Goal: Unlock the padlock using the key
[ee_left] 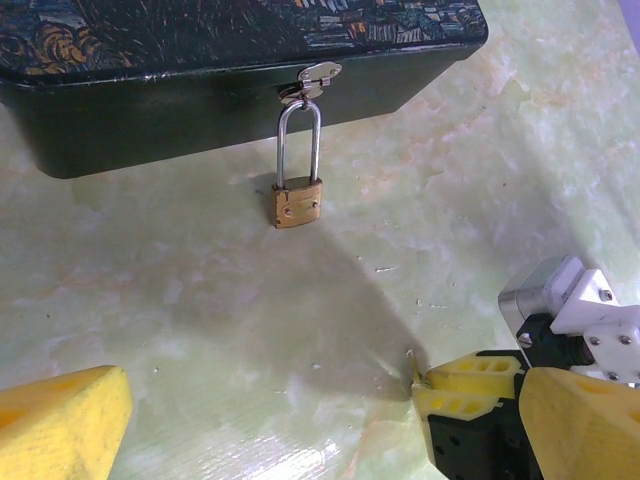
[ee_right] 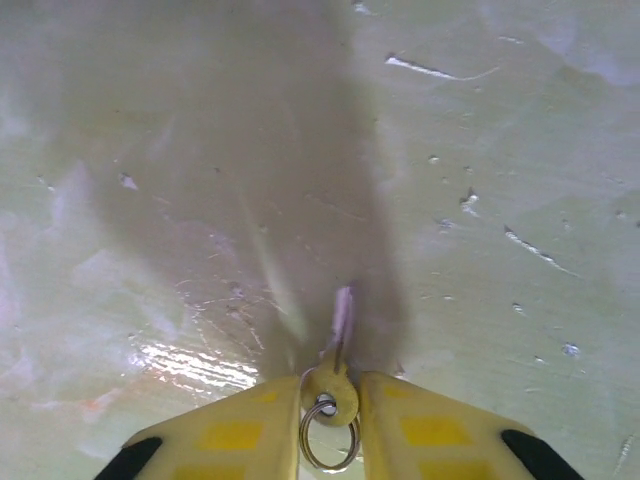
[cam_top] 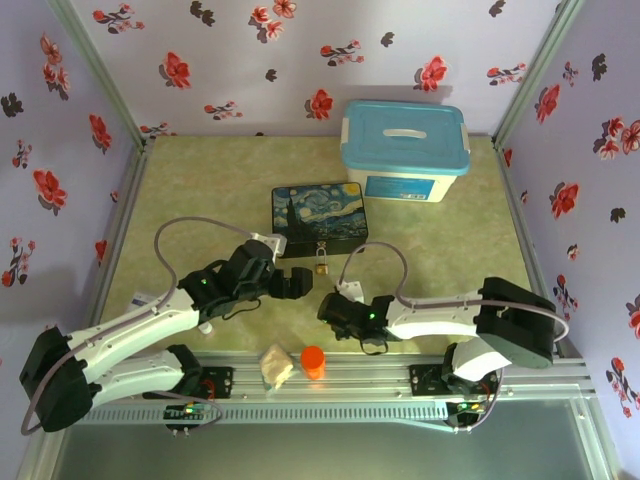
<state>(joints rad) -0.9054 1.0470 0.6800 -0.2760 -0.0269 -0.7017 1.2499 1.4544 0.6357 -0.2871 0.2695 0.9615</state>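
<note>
The small brass padlock (cam_top: pixel 321 268) (ee_left: pixel 298 203) hangs by its silver shackle from the clasp of the painted tin (cam_top: pixel 318 215) (ee_left: pixel 200 100) and rests on the table. My right gripper (cam_top: pixel 327 305) (ee_right: pixel 330 410) is low over the table in front of it, its yellow fingers (ee_right: pixel 240 430) shut on the round head of the key (ee_right: pixel 335 388). The key's blade points forward and a small ring hangs from its head. In the left wrist view the blade tip (ee_left: pixel 412 366) pokes out of the right gripper's fingertips (ee_left: pixel 470 385). My left gripper (cam_top: pixel 298 283) (ee_left: pixel 320 440) is open, just left of the padlock.
A white box with a blue lid (cam_top: pixel 405 150) stands behind the tin. An orange cap (cam_top: pixel 313 360) and a crumpled beige lump (cam_top: pixel 276 368) lie near the front rail. Flowered walls close in the table on three sides.
</note>
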